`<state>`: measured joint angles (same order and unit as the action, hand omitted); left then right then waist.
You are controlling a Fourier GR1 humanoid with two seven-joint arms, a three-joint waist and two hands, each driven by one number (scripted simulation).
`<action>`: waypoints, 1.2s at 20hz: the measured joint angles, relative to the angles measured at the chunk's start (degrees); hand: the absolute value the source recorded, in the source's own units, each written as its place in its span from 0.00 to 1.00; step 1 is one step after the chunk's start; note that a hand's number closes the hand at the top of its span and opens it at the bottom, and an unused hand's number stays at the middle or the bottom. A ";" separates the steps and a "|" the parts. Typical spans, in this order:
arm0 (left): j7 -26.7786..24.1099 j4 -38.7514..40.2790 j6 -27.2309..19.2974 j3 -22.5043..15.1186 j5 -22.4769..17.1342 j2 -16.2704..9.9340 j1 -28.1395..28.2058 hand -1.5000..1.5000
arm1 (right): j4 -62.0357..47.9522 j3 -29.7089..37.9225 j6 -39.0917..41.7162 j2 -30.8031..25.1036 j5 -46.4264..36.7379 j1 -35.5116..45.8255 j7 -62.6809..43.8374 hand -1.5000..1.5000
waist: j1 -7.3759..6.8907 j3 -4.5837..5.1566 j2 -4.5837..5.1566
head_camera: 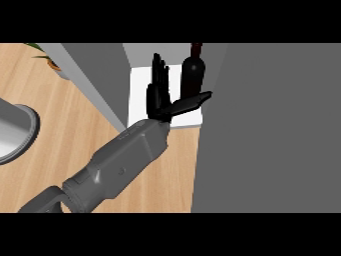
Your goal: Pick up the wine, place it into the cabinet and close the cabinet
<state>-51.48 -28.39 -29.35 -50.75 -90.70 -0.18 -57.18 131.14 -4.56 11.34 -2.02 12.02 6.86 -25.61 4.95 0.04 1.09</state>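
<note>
The dark wine bottle [193, 74] stands upright on the white floor [140, 95] of the open cabinet, at the top middle of the head view. My left hand [158, 95] is just left of the bottle with its fingers straight and pointing into the cabinet. Its thumb [191, 102] sticks out to the right and crosses in front of the bottle's lower part. The hand is open and not curled round the bottle. The bottle's base is hidden behind the thumb. My right hand does not show.
A grey cabinet side wall stands at the left of the opening. A wide grey panel [276, 125] fills the right side. A round grey cylinder [3, 132] sits on the wooden floor [62, 125] at the left, with a plant [44, 56] behind it.
</note>
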 measured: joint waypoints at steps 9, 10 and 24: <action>-1.64 -3.64 0.98 -3.87 0.15 0.08 3.19 0.00 | 0.82 1.05 -0.94 -0.48 -0.21 -0.09 -1.49 0.00 | -1.99 -0.01 -0.51; -1.76 -3.86 1.06 -4.02 0.59 0.08 3.45 0.00 | 0.93 1.34 -0.87 -0.62 -0.02 -0.29 -1.46 0.00 | -2.25 -0.02 -0.57; -2.17 -16.84 -1.33 -1.91 12.22 -2.60 13.19 0.00 | 3.89 0.66 -3.38 -0.21 -2.29 -0.92 -3.85 0.00 | -4.88 -0.04 -1.20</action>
<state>-53.64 -45.23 -30.68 -52.66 -78.48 -2.78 -43.99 135.03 -3.90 7.96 -2.22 9.73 5.94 -29.46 0.06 0.00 -0.10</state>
